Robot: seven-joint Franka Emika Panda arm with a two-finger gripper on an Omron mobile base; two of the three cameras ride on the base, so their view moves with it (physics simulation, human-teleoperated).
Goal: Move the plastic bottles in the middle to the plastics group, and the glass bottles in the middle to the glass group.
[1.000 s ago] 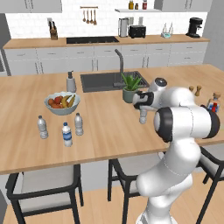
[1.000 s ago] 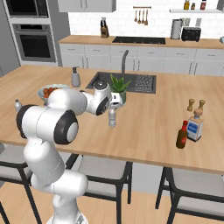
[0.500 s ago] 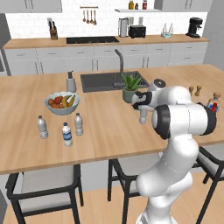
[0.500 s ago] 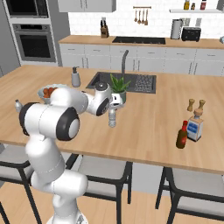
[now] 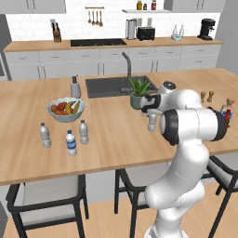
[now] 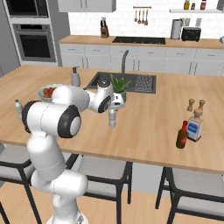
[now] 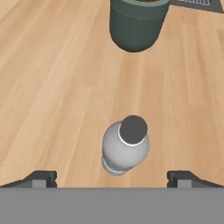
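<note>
While your gripper (image 7: 112,177) hovers wide open over the last middle plastic bottle (image 7: 125,144), the brown glass bottle (image 6: 181,135) already stands beside its group.

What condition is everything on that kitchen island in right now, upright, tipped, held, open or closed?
gripper: open, above the middle bottle, holding nothing.
middle plastic bottle: upright, capped, not gripped.
three water bottles: upright, capped, grouped left.
brown glass bottle: upright, beside the blue-labelled bottle.
blue-labelled bottle: upright, stoppered.
potted plant: upright by the sink.
fruit bowl: upright, filled with fruit.
</note>
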